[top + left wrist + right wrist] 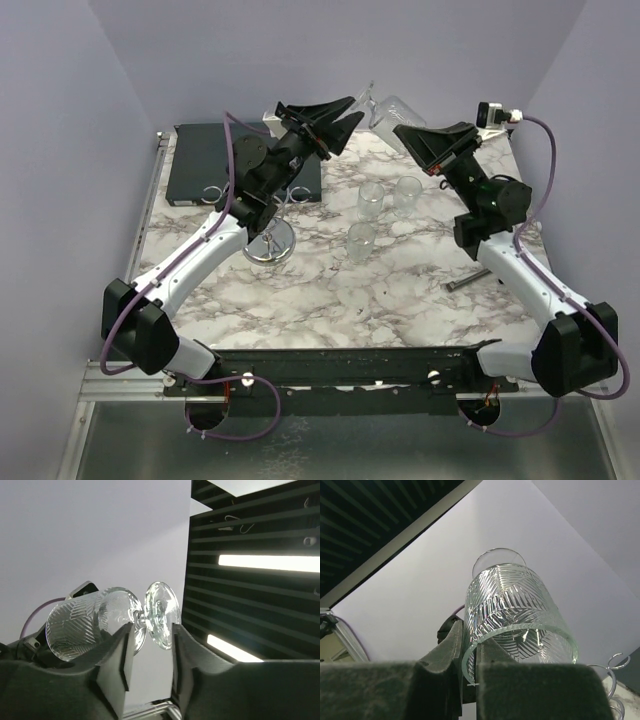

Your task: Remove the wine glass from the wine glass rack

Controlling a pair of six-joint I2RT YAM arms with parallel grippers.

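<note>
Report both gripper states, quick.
Left gripper: fingers opening astride the wine glass foot, not clamping it.
Right gripper: closed on the wine glass rim.

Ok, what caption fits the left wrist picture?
Patterned wine glass lying sideways, foot between fingers of the left gripper, ceiling lights behind.

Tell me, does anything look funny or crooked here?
The wine glass is lying sideways up in the air, not standing. The left gripper is opening around its foot and the right gripper pinches its rim. Nothing looks broken or spilled.
</note>
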